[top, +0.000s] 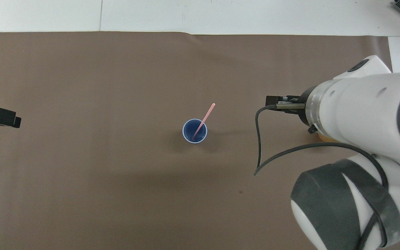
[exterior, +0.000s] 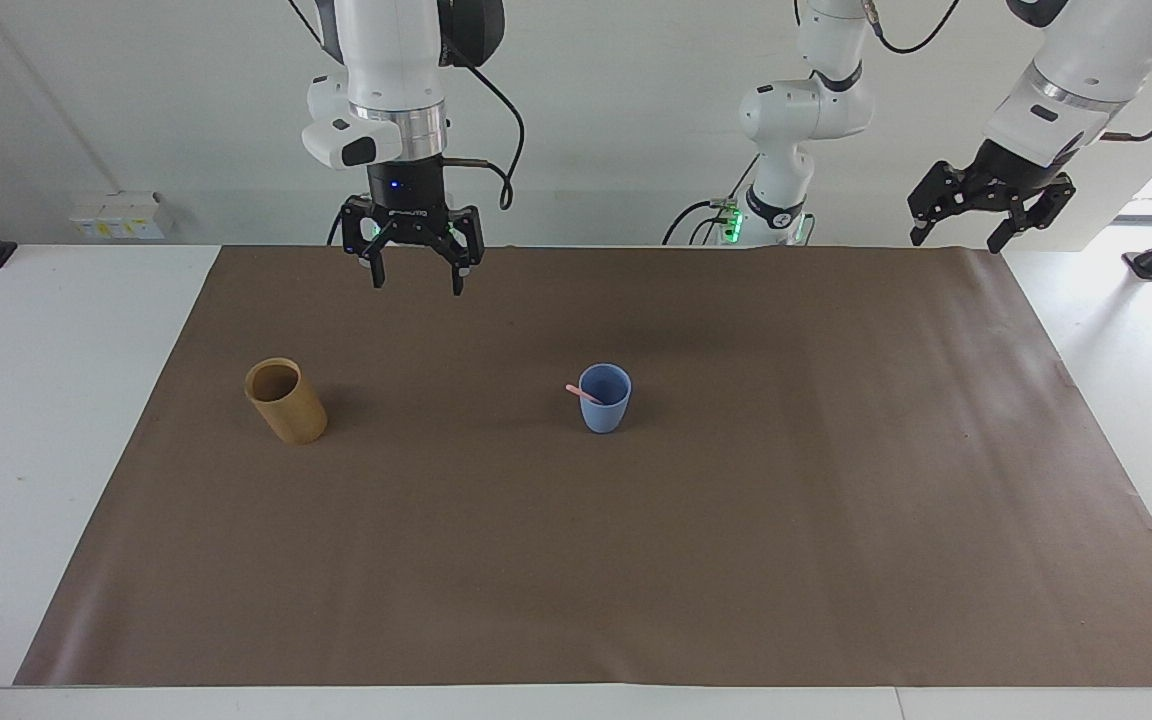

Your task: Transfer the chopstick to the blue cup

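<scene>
The chopstick (exterior: 584,394) stands slanted in the blue cup (exterior: 605,399), its lower end inside against the bottom and its upper end leaning over the rim, tilted toward the right arm's end of the tabletop (exterior: 56,420) and away from the robots. Nothing touches it. The blue cup sits upright on the brown mat (exterior: 736,520), about midway between the mat's two short edges and somewhat closer to the mat's outer long edge than to its robot-side edge. A tan cup (exterior: 285,401) stands on the same mat toward the right arm's end, not far from that short edge, roughly level with the blue cup and well apart from it.

The right end effector (exterior: 415,280) hangs high over the mat toward the right arm's end, its fingers spread open and empty, pointing down. The left end effector (exterior: 956,238) waits raised over the mat at the left arm's end, about midway between the long edges, also open with nothing in it.
</scene>
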`<act>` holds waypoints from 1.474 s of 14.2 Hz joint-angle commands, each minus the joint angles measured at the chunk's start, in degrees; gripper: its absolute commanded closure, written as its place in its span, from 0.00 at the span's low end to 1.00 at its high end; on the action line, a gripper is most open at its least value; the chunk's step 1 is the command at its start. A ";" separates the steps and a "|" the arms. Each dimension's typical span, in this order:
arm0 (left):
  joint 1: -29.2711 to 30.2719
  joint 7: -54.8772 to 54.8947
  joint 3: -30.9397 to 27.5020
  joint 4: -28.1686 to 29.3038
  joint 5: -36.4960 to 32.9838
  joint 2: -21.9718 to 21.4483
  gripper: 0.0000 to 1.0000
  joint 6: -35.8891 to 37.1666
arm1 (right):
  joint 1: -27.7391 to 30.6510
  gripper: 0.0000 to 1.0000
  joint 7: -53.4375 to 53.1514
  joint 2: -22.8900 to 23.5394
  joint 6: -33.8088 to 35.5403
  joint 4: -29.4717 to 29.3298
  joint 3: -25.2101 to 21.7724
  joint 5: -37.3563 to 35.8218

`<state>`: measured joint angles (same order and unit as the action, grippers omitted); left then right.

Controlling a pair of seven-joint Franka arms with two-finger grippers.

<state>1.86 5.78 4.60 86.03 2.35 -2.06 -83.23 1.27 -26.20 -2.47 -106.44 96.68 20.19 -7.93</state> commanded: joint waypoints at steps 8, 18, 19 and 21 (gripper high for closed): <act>0.95 0.46 0.49 1.86 0.37 -1.54 0.00 -0.53 | 7.23 0.00 3.77 1.94 3.35 -2.90 1.23 6.24; 0.69 -3.84 0.50 3.26 0.19 -1.72 0.00 -2.20 | -0.04 0.00 11.87 0.45 12.91 -2.82 -12.36 6.87; 0.95 -3.84 0.50 3.26 0.19 -1.72 0.00 -2.20 | -0.04 0.00 11.87 0.36 14.15 -2.82 -13.15 7.05; 1.13 -3.76 0.41 3.09 0.19 -1.63 0.00 -1.85 | -0.30 0.00 12.04 0.27 15.48 -2.73 -15.70 9.41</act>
<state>1.87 2.59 4.59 87.05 2.35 -2.07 -83.87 1.59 -15.50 -1.79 -92.63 94.27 6.77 -1.24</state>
